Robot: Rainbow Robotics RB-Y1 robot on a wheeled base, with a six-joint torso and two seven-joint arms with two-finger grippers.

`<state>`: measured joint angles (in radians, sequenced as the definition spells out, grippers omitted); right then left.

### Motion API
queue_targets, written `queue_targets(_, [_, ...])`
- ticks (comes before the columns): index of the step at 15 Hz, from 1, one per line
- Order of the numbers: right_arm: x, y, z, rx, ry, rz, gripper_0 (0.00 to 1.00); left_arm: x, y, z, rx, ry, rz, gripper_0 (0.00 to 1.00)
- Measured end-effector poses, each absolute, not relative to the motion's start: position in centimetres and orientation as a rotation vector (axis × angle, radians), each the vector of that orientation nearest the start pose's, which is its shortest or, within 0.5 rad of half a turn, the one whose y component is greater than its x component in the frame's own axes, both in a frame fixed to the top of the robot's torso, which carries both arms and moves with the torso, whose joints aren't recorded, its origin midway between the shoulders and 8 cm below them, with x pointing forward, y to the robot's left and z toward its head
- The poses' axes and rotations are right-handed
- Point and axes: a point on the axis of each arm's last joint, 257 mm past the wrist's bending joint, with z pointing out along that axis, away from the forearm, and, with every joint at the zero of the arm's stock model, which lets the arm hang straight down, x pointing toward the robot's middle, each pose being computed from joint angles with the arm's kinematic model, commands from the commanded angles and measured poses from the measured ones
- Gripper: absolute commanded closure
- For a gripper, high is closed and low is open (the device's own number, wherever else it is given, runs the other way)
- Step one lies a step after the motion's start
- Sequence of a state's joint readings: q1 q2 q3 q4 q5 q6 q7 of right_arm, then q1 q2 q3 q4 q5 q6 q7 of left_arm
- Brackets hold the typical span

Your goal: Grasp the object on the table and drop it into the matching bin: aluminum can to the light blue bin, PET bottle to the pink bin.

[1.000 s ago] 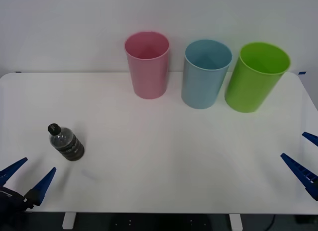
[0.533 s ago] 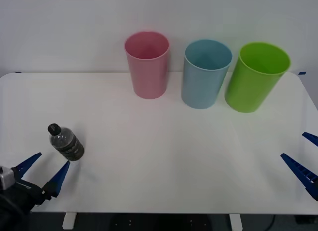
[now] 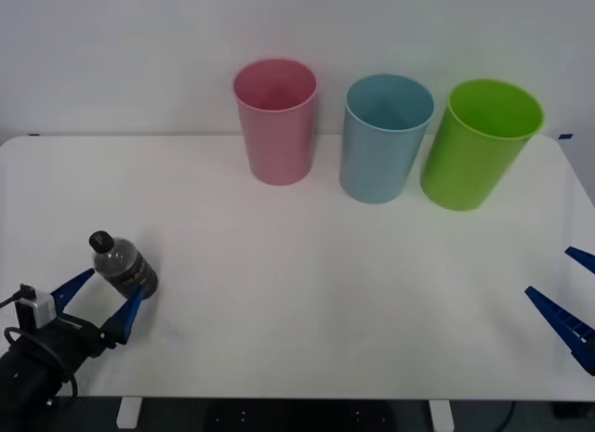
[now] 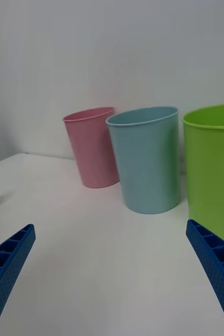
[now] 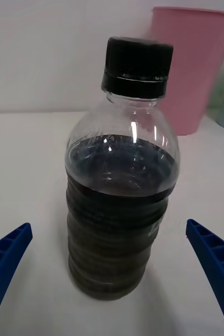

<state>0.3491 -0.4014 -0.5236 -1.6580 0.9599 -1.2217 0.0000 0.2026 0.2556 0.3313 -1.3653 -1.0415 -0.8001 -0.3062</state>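
The left gripper (image 3: 98, 304), blue ribbed fingers spread wide, sat at the near left edge of the white flat table (image 3: 297, 293), flanking the small clear plastic PET bottle (image 3: 123, 266), black-capped and upright, not yet gripped. The right gripper (image 3: 569, 302) waited open at the right edge. Grasp, carry and drop remained. The tall pink plastic bin (image 3: 275, 121) stood far back.

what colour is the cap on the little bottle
Black; the bottle cap shows best in the left wrist view.
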Motion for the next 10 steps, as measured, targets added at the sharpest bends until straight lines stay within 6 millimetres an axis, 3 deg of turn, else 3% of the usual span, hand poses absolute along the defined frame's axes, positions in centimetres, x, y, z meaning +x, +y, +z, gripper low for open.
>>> queue_targets(10, [34.2, -33.0, -16.9, -0.465, 1.441, 0.567, 0.0, 46.2, 31.9, -29.9, 0.242, 1.606, -0.298, 0.0])
